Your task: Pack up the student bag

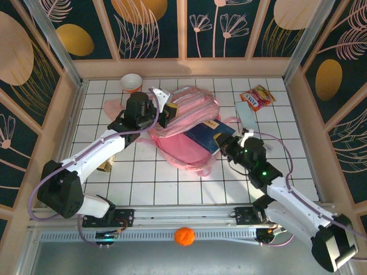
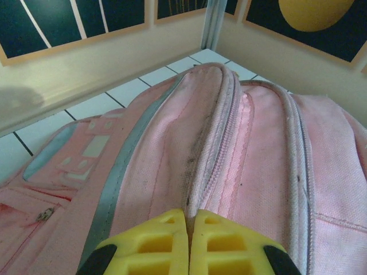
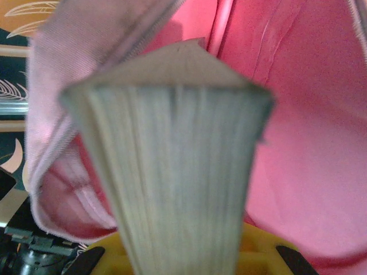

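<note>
Left gripper (image 1: 164, 116) (image 2: 188, 243): clenched on a zip-seam fold of the student bag (image 1: 179, 150) (image 2: 258, 172). The bag lies directly ahead of it and reaches across to the right gripper (image 1: 228, 148) (image 3: 183, 259).

Right gripper: grasping a blue book (image 1: 203, 134) (image 3: 178, 172), page edges toward its wrist. The book's far end is inside the bag's open mouth, with pink lining around it.

Bowl (image 1: 131, 82) beyond the left gripper; contents not discernible.

Lab enclosure, gridded table (image 1: 172, 189), patterned walls (image 1: 229, 28)
</note>
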Controlling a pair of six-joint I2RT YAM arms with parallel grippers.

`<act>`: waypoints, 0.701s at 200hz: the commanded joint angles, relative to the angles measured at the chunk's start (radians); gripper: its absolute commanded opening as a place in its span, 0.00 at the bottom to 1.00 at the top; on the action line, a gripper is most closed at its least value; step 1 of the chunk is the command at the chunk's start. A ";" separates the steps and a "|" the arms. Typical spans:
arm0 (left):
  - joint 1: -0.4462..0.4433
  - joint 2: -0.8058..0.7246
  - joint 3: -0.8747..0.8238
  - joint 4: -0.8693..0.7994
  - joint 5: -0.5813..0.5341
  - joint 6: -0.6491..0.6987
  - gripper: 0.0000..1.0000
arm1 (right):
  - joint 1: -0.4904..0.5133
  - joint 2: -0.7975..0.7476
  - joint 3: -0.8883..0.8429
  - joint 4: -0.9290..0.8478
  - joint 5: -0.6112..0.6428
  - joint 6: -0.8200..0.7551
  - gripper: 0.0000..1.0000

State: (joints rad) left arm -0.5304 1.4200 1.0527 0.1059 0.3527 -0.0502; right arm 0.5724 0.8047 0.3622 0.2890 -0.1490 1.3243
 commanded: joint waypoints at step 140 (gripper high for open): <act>-0.003 0.004 0.056 0.155 0.115 -0.066 0.00 | 0.231 0.780 0.224 0.653 0.497 0.262 0.00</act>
State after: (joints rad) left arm -0.5304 1.4315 1.0515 0.1299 0.4168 -0.1028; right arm 0.7959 1.5200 0.5312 0.8608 0.2802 1.5341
